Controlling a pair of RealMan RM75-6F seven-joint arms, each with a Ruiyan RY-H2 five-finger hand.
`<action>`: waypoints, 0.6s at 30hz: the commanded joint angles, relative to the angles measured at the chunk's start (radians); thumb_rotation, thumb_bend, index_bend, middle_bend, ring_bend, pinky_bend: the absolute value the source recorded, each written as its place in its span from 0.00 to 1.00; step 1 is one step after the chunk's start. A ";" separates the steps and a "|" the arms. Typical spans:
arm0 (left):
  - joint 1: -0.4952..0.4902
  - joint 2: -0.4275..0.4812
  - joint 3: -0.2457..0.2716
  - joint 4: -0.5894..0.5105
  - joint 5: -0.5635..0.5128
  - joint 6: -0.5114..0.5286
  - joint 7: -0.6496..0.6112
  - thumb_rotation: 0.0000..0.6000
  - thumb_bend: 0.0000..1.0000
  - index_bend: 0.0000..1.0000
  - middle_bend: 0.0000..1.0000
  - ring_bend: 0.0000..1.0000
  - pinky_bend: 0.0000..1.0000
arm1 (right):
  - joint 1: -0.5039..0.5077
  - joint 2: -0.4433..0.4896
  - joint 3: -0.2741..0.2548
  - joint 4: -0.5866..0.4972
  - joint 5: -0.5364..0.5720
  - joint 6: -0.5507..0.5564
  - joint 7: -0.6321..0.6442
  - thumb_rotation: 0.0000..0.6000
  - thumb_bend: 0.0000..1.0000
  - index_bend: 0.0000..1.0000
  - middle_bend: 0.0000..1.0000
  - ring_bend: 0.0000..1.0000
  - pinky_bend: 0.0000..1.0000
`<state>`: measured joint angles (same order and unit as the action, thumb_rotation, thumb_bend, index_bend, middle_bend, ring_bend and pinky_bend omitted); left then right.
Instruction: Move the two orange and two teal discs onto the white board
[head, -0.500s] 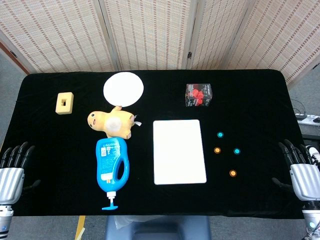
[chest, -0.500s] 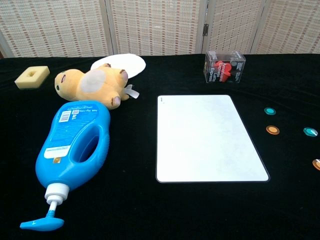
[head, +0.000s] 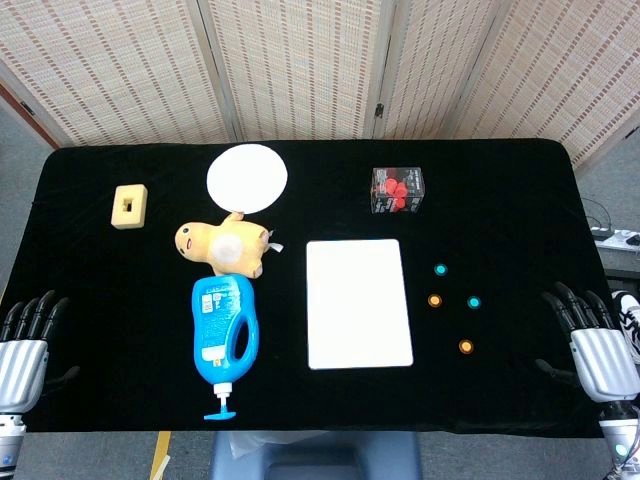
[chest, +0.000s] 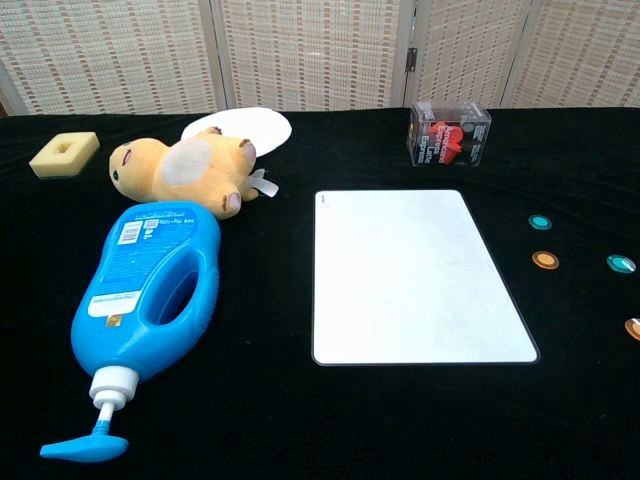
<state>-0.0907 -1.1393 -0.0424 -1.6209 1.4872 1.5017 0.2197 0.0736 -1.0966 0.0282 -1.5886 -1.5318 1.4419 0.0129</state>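
Orange and teal discs (head: 465, 346) lie flat to the left of your empty, spread right hand (head: 598, 352), beside the white board (head: 358, 303); thin and light, so pinch their rims.

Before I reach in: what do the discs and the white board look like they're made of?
The orange discs and teal discs look like thin hard plastic: flat, evenly coloured, with a darker rim; too small to be sure. The white board looks like a rigid smooth sheet with rounded corners and a thin dark edge, plastic or coated board. It shows no glare, so probably a matte finish.
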 joint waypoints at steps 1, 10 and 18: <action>0.000 0.001 0.002 -0.001 0.005 0.001 -0.005 1.00 0.09 0.00 0.00 0.00 0.00 | 0.023 -0.013 -0.018 0.011 -0.015 -0.048 -0.008 1.00 0.12 0.20 0.08 0.13 0.00; 0.006 0.006 0.008 0.001 0.008 0.002 -0.027 1.00 0.09 0.00 0.00 0.00 0.00 | 0.089 -0.080 -0.039 0.062 -0.008 -0.188 -0.040 1.00 0.16 0.36 0.09 0.13 0.00; 0.007 0.005 0.011 0.009 0.008 -0.003 -0.035 1.00 0.09 0.00 0.00 0.00 0.00 | 0.146 -0.138 -0.028 0.123 0.018 -0.277 -0.027 1.00 0.18 0.37 0.10 0.13 0.00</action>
<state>-0.0834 -1.1346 -0.0319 -1.6117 1.4951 1.4992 0.1841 0.2072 -1.2229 -0.0026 -1.4785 -1.5205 1.1815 -0.0185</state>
